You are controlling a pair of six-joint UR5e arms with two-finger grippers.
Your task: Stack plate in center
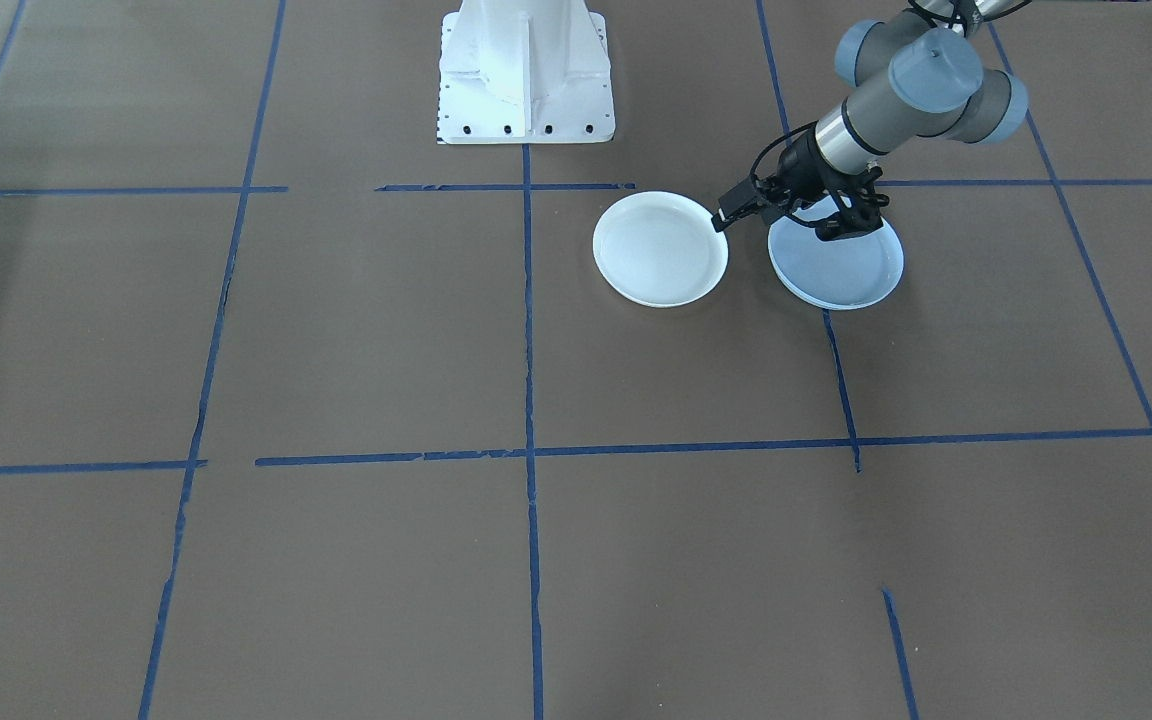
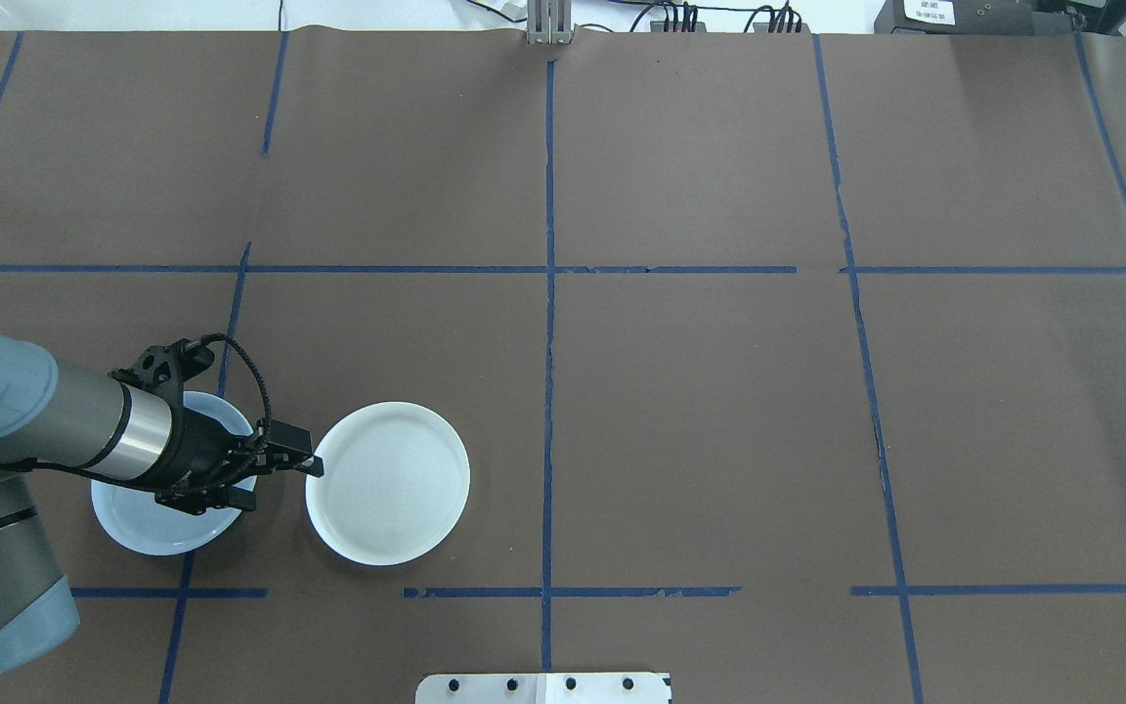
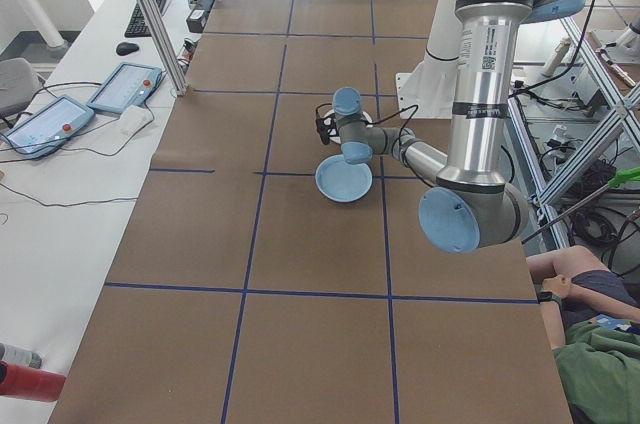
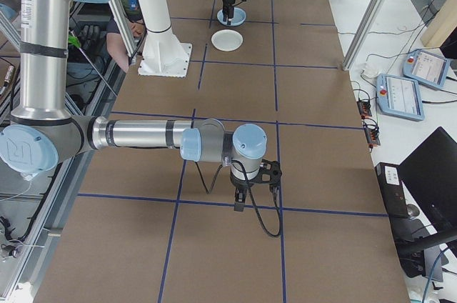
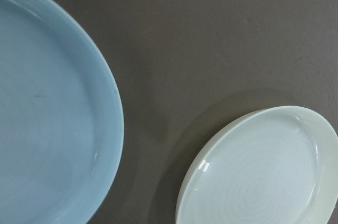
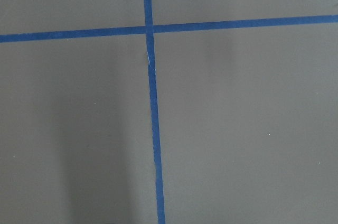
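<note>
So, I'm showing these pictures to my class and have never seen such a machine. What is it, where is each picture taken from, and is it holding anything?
It is a robot with two jointed arms at a brown table marked with blue tape. Four fixed cameras look from above, across and both ends; two sit on the wrists. Two plates lie side by side, apart: a pale blue plate and a white ringed plate. The left gripper hangs over the blue plate's edge, holding nothing. The right gripper hovers over bare table; whether its fingers are open cannot be told.
</note>
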